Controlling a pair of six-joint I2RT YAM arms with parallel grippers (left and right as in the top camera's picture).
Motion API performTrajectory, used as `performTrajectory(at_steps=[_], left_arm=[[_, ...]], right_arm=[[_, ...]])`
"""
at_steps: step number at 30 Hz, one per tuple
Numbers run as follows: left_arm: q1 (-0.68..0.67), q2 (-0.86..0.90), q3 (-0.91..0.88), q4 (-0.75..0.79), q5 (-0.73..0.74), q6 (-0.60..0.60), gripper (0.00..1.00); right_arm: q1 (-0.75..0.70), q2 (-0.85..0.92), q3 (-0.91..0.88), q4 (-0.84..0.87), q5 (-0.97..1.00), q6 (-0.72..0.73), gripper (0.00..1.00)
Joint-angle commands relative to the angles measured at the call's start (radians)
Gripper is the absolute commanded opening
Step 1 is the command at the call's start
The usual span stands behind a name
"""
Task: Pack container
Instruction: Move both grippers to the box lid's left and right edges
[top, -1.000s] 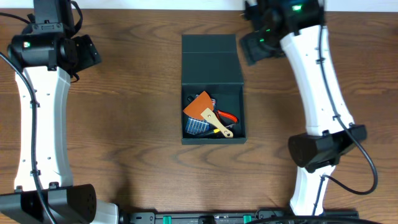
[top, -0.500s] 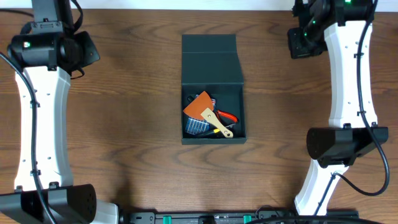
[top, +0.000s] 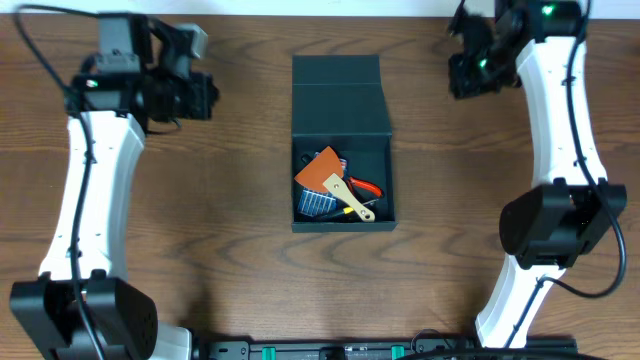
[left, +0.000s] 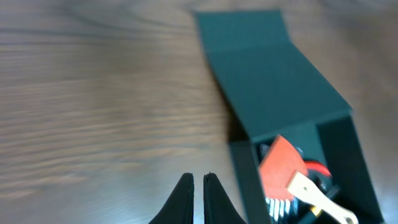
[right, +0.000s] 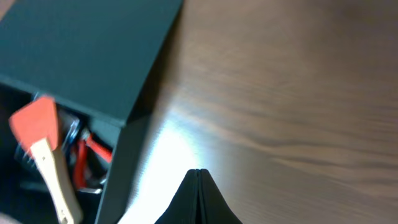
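Looking down your left wrist, you are seeing the left fingers (left: 184, 196) pressing together to a thin slit, gripping nothing and hanging above the brown wood-grain surface (left: 93, 93). The container (left: 273, 81), a matte dark cardboard box, is lying ahead and to the right of those tips, its flat rectangular flap lid folding back on the surface. Your right fingers (right: 185, 202) are sitting pinched to a single point, also holding nothing; the container is lying ahead to their left. Inside it, an orange scraper (top: 325, 172) with a pale wooden handle is resting beside a red-handled tool (top: 366, 187).
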Motion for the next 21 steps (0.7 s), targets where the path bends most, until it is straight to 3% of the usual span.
performTrajectory(at_steps=[1, 7, 14, 21], left_arm=[[0.009, 0.024, -0.086, 0.039, 0.233, 0.125, 0.06], [0.036, 0.201, -0.112, 0.087, 0.546, 0.134, 0.06], [0.032, 0.39, -0.112, 0.114, 0.646, 0.135, 0.06], [0.032, 0.44, -0.111, 0.157, 0.67, 0.141, 0.05]], right_arm=[[-0.028, -0.013, -0.148, 0.061, -0.215, -0.081, 0.01], [-0.062, -0.013, -0.34, 0.185, -0.397, -0.081, 0.01], [-0.082, -0.013, -0.422, 0.226, -0.437, -0.082, 0.01], [-0.108, -0.013, -0.496, 0.306, -0.612, -0.092, 0.02]])
